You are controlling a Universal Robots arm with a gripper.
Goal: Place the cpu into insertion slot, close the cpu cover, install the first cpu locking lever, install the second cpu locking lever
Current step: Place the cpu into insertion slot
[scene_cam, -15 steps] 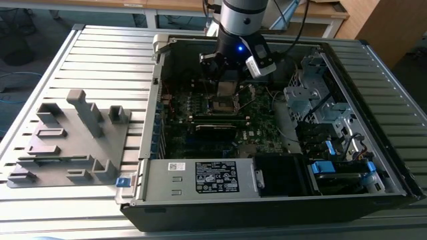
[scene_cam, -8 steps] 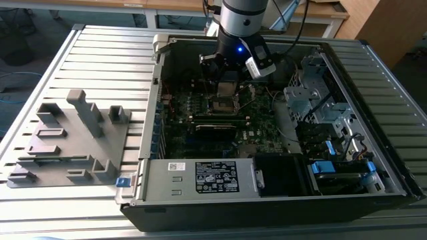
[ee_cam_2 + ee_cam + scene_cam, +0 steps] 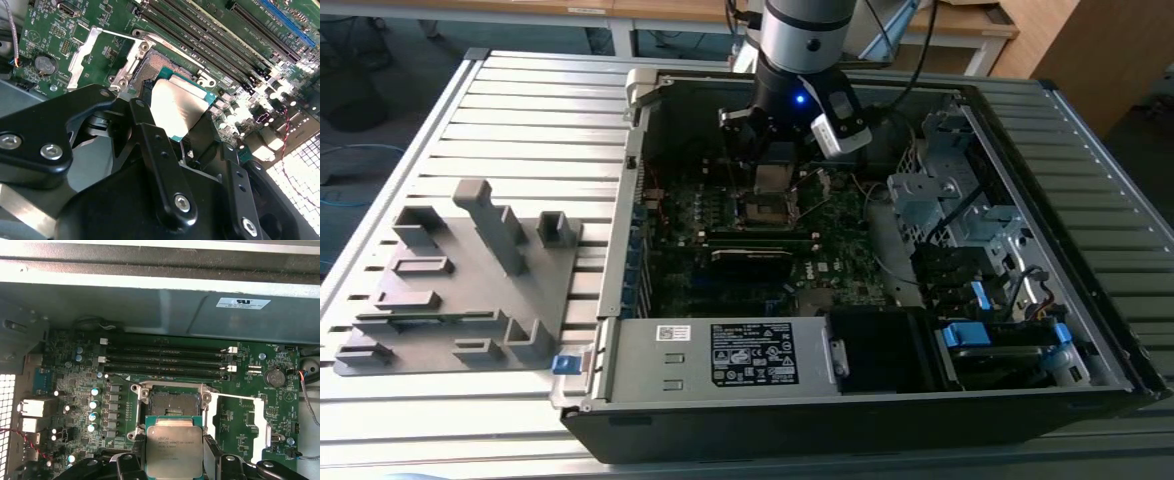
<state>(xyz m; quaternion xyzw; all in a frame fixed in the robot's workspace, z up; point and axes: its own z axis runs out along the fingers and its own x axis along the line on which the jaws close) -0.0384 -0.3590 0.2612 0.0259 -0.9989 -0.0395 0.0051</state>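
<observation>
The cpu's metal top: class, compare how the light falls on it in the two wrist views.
Second wrist view: glare washes the cpu nearly white, and the vent mesh is blown out. First wrist view: the cpu is evenly lit, its print legible.

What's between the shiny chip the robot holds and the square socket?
Nothing. In the first wrist view the cpu, held in the gripper, hangs right by the open insertion slot, with the cpu cover swung aside.

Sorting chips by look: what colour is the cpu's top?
The cpu top is dull silver-grey, best seen in the first wrist view.
</observation>
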